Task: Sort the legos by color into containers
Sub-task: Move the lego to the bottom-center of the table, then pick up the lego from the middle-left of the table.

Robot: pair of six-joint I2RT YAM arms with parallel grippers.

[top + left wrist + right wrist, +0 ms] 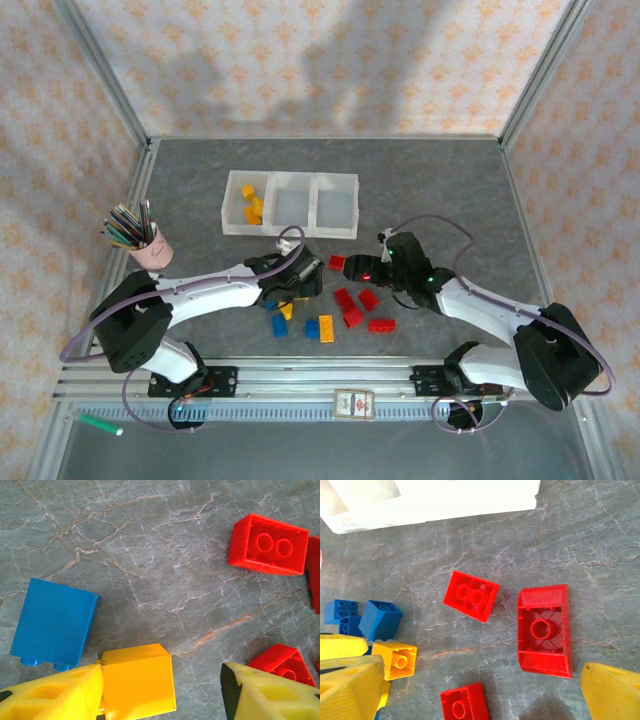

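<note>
**Table seen from above, with both wrist views.**

- **Far left:** You see a pink cup of pencils (150, 250), well apart from the bricks.
- **Far middle:** The containers (290, 232) stand as one row of three compartments. Yellow-orange legos (252, 205) lie in the left compartment.
- **Left gripper:** The left gripper (295, 288) hangs low over the table, on the near side of the containers.
  - In the left wrist view its jaws stand apart (162, 685).
  - An orange brick (137, 680) touches the left finger (60, 695).
  - Bare table separates that brick from the right finger (270, 695), so nothing is clamped.
  - A blue brick (55, 622) lies just left of the orange one.
  - A red brick (270, 544) lies to the far right of that view.
- **Loose pile, near middle:** Blue legos (279, 325) and an orange lego (326, 329) rest on the table. A cluster of red legos (353, 317) lies just to their right.
- **Right gripper:** The right gripper (362, 272) hovers over the red cluster.
  - In the right wrist view its fingers are spread wide (482, 695) and grip nothing.
  - Beneath them lie an upturned red block (471, 595) and an upturned red piece (543, 632) showing its hollow underside.
  - The white wall of the containers (445, 500) lies beyond these.
</note>
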